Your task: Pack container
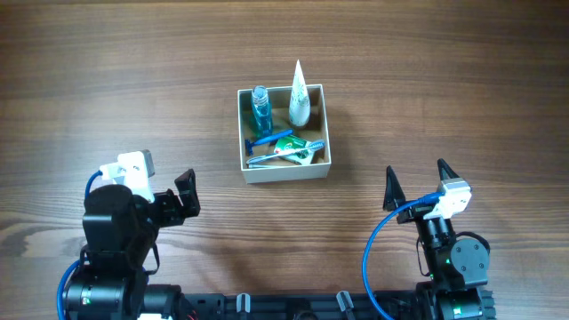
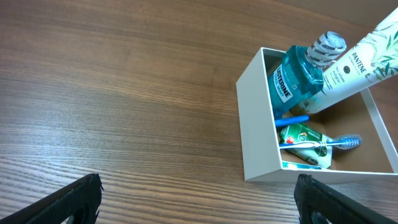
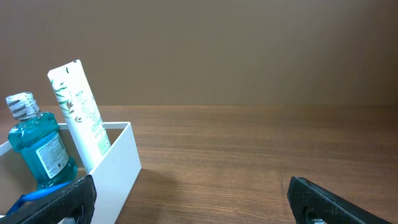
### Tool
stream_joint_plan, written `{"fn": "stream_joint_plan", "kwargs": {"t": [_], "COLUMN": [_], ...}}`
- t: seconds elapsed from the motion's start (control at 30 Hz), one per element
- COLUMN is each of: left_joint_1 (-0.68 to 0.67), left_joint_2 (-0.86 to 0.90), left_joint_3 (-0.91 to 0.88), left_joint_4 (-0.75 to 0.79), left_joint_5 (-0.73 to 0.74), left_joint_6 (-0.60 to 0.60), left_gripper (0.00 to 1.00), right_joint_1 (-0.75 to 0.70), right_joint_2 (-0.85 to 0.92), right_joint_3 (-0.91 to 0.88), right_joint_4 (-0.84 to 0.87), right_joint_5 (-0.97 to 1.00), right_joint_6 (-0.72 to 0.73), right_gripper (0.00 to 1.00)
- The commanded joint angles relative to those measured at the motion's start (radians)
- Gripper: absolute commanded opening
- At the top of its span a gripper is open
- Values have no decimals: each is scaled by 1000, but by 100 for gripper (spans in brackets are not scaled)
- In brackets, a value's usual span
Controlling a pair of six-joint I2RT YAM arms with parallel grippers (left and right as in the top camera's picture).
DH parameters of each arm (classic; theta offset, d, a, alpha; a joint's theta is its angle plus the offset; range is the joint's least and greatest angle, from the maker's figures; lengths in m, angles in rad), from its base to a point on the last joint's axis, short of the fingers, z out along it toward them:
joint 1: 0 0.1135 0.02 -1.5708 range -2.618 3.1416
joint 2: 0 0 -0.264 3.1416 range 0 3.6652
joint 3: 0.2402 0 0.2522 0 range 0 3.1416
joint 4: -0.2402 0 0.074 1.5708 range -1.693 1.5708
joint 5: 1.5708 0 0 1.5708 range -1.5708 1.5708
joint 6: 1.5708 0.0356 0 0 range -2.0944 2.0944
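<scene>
The container (image 1: 283, 171) is a small white-walled square box with a tan inside, at the table's middle. It holds a blue mouthwash bottle (image 1: 260, 108), a white tube (image 1: 300, 98) leaning upright, a green toothpaste tube (image 1: 293, 148) and a blue toothbrush (image 1: 283, 155). The container also shows in the left wrist view (image 2: 258, 124) and the right wrist view (image 3: 118, 165). My left gripper (image 1: 178, 200) is open and empty, near and left of the container. My right gripper (image 1: 418, 182) is open and empty, near and right of it.
The wooden table (image 1: 107, 80) runs bare all around the box. The arm bases stand at the near edge.
</scene>
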Motion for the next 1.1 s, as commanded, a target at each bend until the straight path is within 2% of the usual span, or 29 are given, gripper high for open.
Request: {"fn": "stream_joint_plan", "kwargs": {"t": [0.0, 0.1, 0.2, 0.33, 0.47, 0.53, 0.67, 0.77, 0.8, 0.9, 1.07], "left_joint_1": [6, 6, 8, 37, 50, 54, 69, 69, 69, 69, 69], "left_joint_2": [-1, -3, -50, -243, -446, -508, -544, -548, -556, -557, -557], "left_joint_3": [-6, -6, -6, -73, -224, -314, -556, -668, -687, -692, -692], "left_joint_4": [2, 2, -31, -95, -75, 52, 586, 859, 896, 881, 705], "left_joint_5": [20, 19, -46, -52, -51, -57, -63, -60, -51, -33, -2], "left_joint_6": [-13, -13, -5, -6, -13, -8, -8, 38, 72, 149, 137], "left_gripper": [100, 100, 100, 100, 100, 100, 100, 100, 100, 100, 100], "right_joint_1": [0, 0, 0, 0, 0, 0, 0, 0, 0, 0, 0], "right_joint_2": [-9, -8, -8, -8, -8, -8, -8, -8, -8, -8, -8], "right_joint_3": [-1, -1, -1, -1, -1, -1, -1, -1, -1, -1, -1], "right_joint_4": [4, 4, 4, 4, 4, 4, 4, 4, 4, 4, 4], "right_joint_5": [-16, -16, -16, -16, -16, -16, -16, -16, -16, -16, -16], "right_joint_6": [-10, -10, -11, -11, -11, -11, -11, -11, -11, -11, -11], "right_gripper": [100, 100, 100, 100, 100, 100, 100, 100, 100, 100, 100]}}
